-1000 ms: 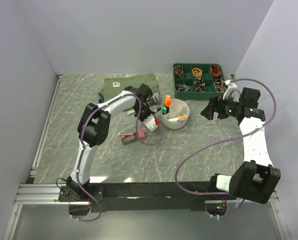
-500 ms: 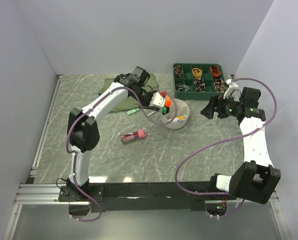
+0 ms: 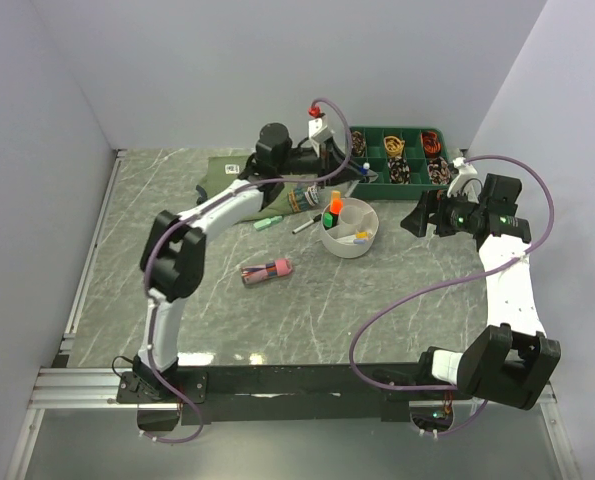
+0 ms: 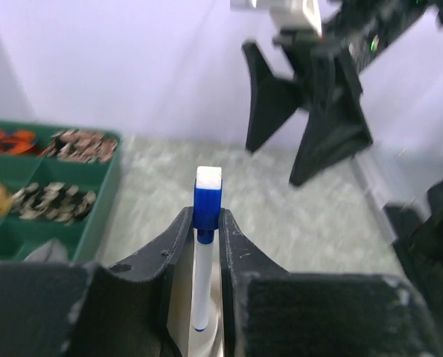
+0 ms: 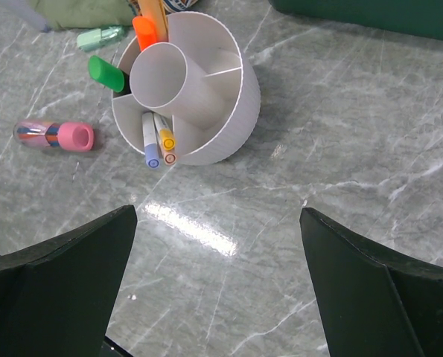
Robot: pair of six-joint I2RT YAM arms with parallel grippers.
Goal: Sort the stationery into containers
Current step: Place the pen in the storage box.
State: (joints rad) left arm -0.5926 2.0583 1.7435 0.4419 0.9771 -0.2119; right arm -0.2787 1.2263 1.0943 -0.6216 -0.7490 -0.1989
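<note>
My left gripper (image 4: 206,223) is shut on a thin white pen with a blue cap (image 4: 208,202), which stands upright between the jaws. In the top view this gripper (image 3: 358,168) hangs raised just behind the white round tub (image 3: 369,242). The tub (image 5: 228,126) holds an orange highlighter (image 5: 144,30), a green highlighter (image 5: 106,72) and three thin pens (image 5: 158,141) in its compartments. A clear tube with a pink cap (image 3: 267,270), a pale green marker (image 3: 267,222) and a dark pen (image 3: 305,226) lie on the table left of the tub. My right gripper (image 3: 417,218) stands open, right of the tub, and is empty (image 5: 217,216).
A dark green tray (image 3: 352,135) of small items stands at the back right, close behind my left gripper. A folded olive shirt (image 3: 239,170) lies at the back, under the left arm. White walls close in the table on three sides.
My left arm has risen from the table left of the tub and swung up and back to the right, carrying the pen. The right arm has not moved.
</note>
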